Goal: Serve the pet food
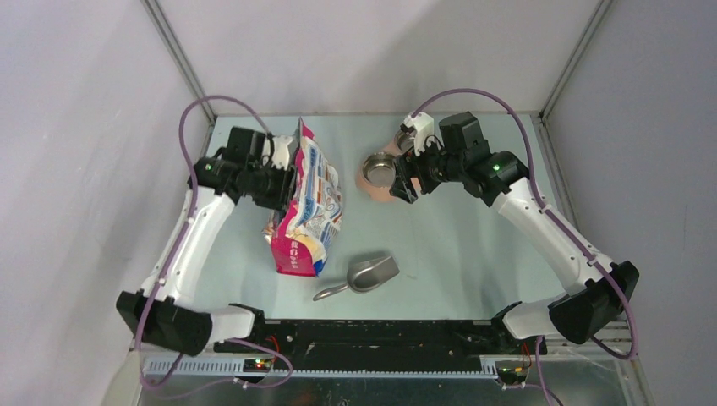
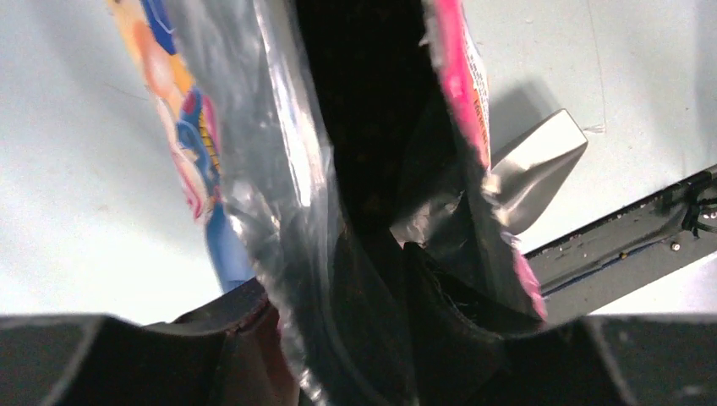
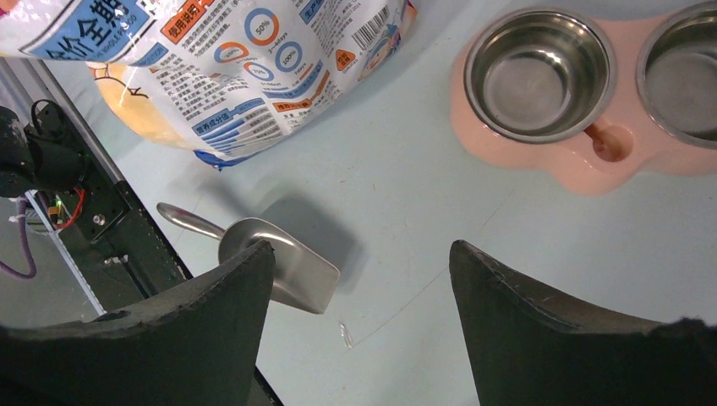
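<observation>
A black rail (image 1: 372,331) along the near edge carries the bases of both arms, closest to the overhead camera. Beyond it lies the pale table (image 1: 473,245), walled in grey on three sides.

The left arm (image 1: 194,237) reaches up the left side and the right arm (image 1: 541,224) up the right side, both bent inward toward the far half.

The pink, white and blue bag (image 1: 309,211) stands left of centre. Its side panel faces the rail and its open top leans toward the far left corner.

The pink feeder (image 3: 583,161) sits at the far middle, right of the bag's top. Its two steel bowls (image 3: 539,74) show bare, shiny bottoms.

The grey scoop (image 1: 368,273) lies on the table just beside the bag's base, handle pointing toward the left and cup toward the right.

The left gripper (image 1: 286,173) is at the bag's top edge. In the left wrist view its fingers (image 2: 440,296) are part open around the foil wall of the opened mouth.

The right gripper (image 3: 362,249) hangs just right of the feeder, above the table. Its jaws are spread wide with the scoop's cup and bare table seen between them.

The kibble cannot be made out. The bag's mouth is dark inside, and no other view looks into it.
</observation>
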Controlling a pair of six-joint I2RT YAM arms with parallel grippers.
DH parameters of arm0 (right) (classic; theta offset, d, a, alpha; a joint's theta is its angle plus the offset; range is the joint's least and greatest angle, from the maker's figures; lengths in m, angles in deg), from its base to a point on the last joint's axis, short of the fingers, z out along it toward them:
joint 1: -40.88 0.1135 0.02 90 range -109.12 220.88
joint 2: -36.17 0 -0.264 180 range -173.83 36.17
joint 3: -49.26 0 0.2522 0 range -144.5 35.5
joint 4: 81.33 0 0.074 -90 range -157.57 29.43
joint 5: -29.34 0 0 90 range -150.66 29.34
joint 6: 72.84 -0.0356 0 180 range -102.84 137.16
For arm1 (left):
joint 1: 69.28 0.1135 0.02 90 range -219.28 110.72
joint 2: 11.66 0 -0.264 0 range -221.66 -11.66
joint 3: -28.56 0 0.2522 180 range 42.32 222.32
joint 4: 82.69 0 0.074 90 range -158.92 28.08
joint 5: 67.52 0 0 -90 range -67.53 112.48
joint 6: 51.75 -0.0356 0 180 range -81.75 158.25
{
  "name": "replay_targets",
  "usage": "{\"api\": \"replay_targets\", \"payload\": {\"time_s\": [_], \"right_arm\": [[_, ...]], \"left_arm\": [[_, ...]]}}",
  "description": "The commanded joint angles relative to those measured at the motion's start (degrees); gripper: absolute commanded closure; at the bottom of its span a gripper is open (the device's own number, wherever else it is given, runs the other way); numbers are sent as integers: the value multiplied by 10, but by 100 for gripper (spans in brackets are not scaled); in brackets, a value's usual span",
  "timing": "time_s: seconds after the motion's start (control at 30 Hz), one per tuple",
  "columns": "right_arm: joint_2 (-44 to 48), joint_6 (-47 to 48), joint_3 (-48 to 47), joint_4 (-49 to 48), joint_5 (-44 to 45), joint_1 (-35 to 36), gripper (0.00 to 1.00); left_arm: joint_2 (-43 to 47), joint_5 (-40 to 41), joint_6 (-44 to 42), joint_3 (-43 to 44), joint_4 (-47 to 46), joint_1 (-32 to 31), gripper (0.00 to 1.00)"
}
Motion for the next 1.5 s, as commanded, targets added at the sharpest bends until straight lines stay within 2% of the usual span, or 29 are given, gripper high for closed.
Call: {"api": "replay_targets", "payload": {"time_s": [0.0,0.17,0.27,0.33,0.43,0.6,0.8,0.93,1.07,1.17,1.33,1.47], "right_arm": [[21,8,0,-20,7,1,21],[32,9,6,-20,10,-5,21],[39,12,8,-16,12,-11,21],[42,14,11,-14,14,-15,21],[50,14,16,-12,16,-24,21],[70,10,30,-11,14,-49,21],[77,-6,50,-18,-3,-77,21],[82,-2,51,-15,-6,-81,21],[91,36,38,35,9,-81,20],[98,89,10,88,23,-81,16],[131,101,3,90,50,-107,15],[131,84,11,93,43,-135,16]], "left_arm": [[-68,43,-29,161,13,-5,50],[-206,85,-70,368,46,-5,44],[-342,85,-76,549,103,-3,44],[-387,87,-74,586,112,-3,43],[-415,87,-71,593,100,-4,43],[-397,72,-73,578,99,-2,43],[-272,10,-72,566,67,-2,33],[-182,45,-81,495,39,-1,30],[-125,98,-100,410,54,3,35],[-101,84,-103,341,95,9,41],[-42,36,-80,204,98,14,40],[-24,-1,-65,150,91,14,40]]}}
